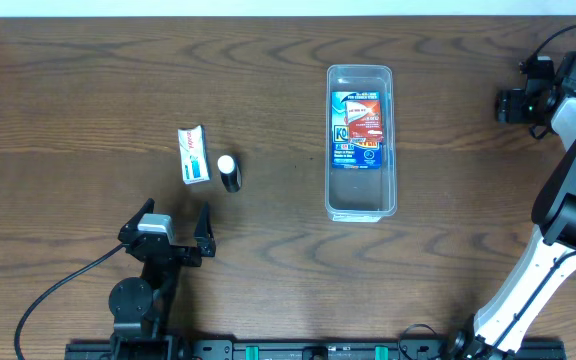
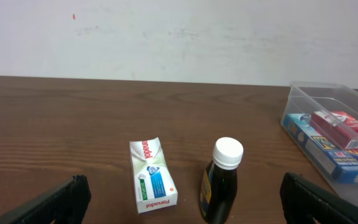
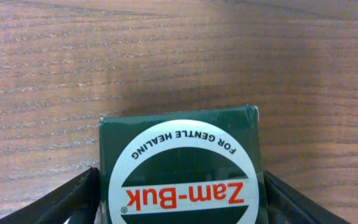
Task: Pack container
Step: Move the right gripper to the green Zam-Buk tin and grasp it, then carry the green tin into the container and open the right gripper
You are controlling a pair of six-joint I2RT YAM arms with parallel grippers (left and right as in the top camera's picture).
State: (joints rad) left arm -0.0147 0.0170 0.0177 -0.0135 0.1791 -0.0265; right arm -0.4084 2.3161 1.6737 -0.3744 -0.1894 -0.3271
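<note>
The container (image 1: pixel 360 203) lies right of the table's middle, its long side running away from the robot. It already holds two cartons, a red one on top of a blue one (image 1: pixel 358 128), which fill most of its far half; the near half looks bare. So the packing is, as I judge it, begun but far from finished.

Three things are not yet packed. A white Panadol box (image 2: pixel 151 174) and a dark bottle with a white cap (image 2: pixel 221 183) sit just beside each other on the wood, well apart from the container on its left. The left gripper (image 1: pixel 177 215) hangs short of them with its fingers spread wide and nothing between them. The third is a green Zam-Buk box (image 3: pixel 179 155), clamped between the fingers of the right gripper (image 1: pixel 509 104), far out at the table's right edge.

Some things stay unclear. The right wrist view cuts off the lower part of the Zam-Buk box (its label reads upside down there), and I cannot tell whether the box rests on the wood or is lifted. From overhead that box is hardly visible against the dark gripper. The cartons' print is too small to read.
</note>
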